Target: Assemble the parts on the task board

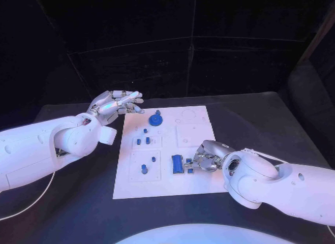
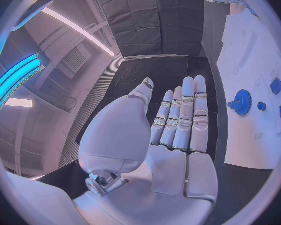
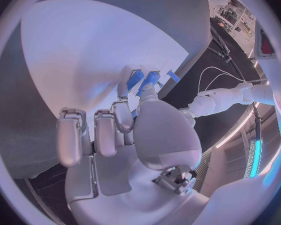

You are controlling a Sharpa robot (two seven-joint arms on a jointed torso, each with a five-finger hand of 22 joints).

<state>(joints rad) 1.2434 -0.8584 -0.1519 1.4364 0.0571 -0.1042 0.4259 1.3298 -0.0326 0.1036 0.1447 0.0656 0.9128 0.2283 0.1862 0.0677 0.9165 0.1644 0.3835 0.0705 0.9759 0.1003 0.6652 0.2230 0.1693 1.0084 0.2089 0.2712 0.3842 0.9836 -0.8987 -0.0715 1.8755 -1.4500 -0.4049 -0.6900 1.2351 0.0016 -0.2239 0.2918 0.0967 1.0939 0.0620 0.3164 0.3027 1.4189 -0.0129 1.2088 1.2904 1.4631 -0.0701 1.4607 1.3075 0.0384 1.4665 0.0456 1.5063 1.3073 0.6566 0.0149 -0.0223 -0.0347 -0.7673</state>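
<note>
The white task board (image 1: 183,180) lies mid-table. A blue gear (image 1: 157,120) stands near its far edge, also seen as the gear (image 2: 242,103) in the left wrist view. Several small blue pegs (image 1: 144,140) sit in the board's left column. A long blue block (image 1: 177,162) lies near the front. My right hand (image 1: 208,157) hovers over the board beside it, thumb and one finger (image 3: 123,92) pinching a small blue part (image 1: 189,165), the other fingers curled. My left hand (image 1: 114,105) hovers by the board's far left corner, fingers straight, holding nothing.
The black table (image 1: 270,122) reaches well past the board on both sides. A white cable (image 1: 32,203) trails under my left arm. Dark curtains close off the back.
</note>
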